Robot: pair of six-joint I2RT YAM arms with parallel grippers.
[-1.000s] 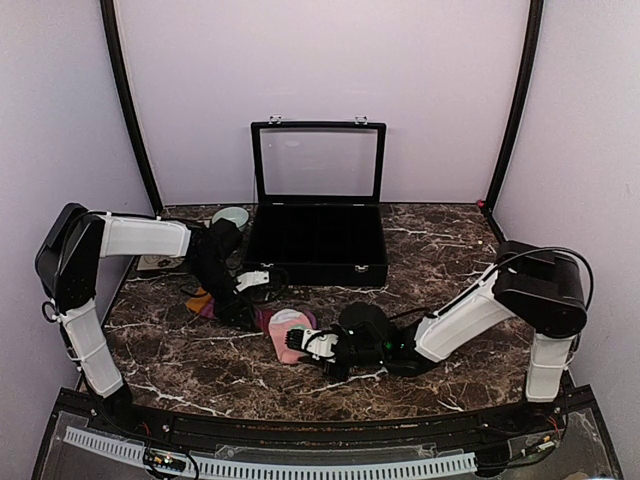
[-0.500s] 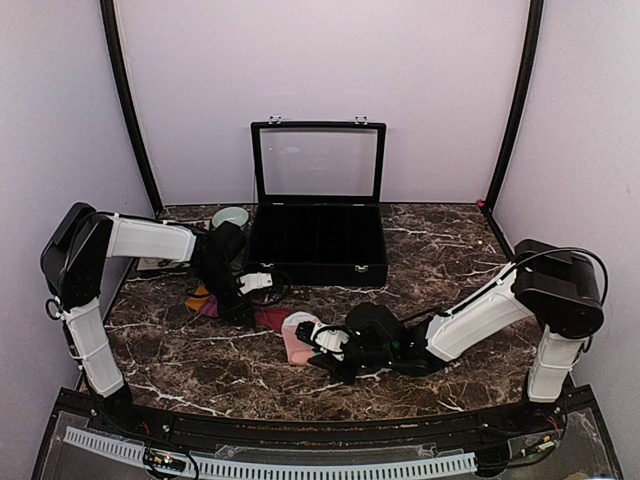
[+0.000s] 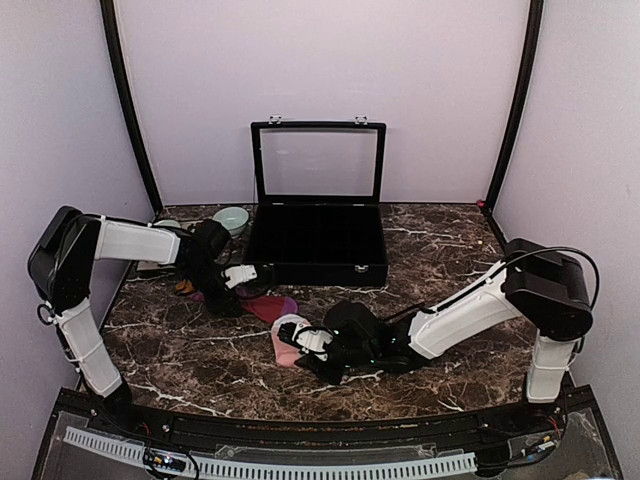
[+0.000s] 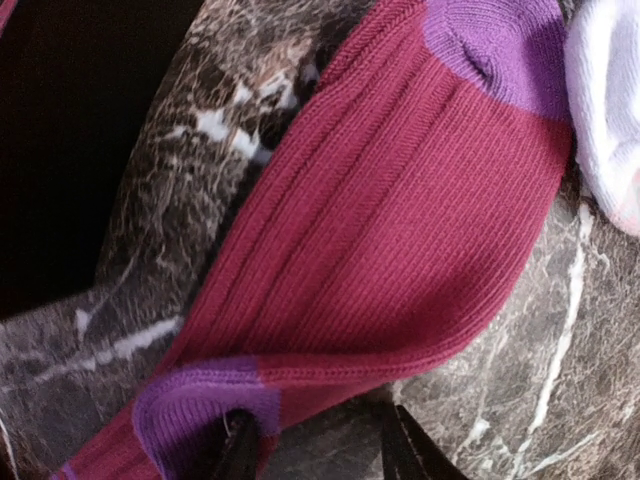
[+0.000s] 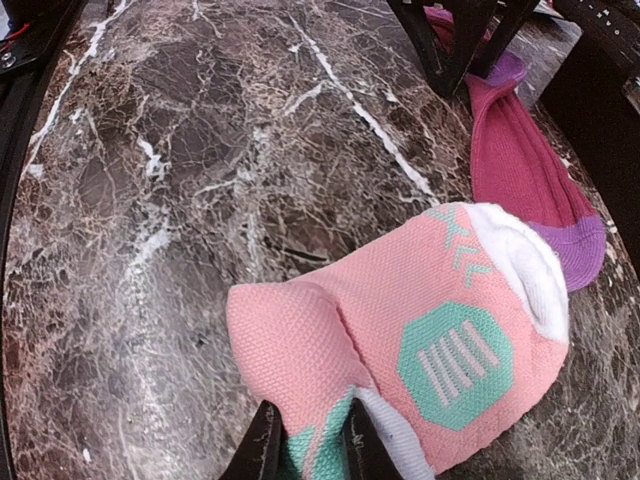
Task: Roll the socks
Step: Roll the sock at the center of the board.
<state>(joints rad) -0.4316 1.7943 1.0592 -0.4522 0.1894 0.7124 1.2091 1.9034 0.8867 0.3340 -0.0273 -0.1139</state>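
While the left arm has drawn back toward the left rear of the table [image 3: 450, 250], the right gripper [image 5: 310, 440] has kept the pink sock [image 3: 284, 342] about where it was. The maroon sock [image 3: 268, 305] therefore lies more in the open than a second ago, and its purple toe is no longer covered. The two socks now meet only at their ends, the white tip of the pink one touching that purple toe.

The right gripper is almost closed and pinches the near end of the pink sock, where the fabric is already lifted into a small fold (perhaps the first turn of a roll, I think). The left gripper [image 4: 318, 450] stands partly open at a purple part of the maroon sock. Its fingers [image 4: 240, 455] reach the edge of the sock, but bare marble shows between them, so I judge that it holds nothing firmly.

For the task this means the socks are laid out but not yet rolled.
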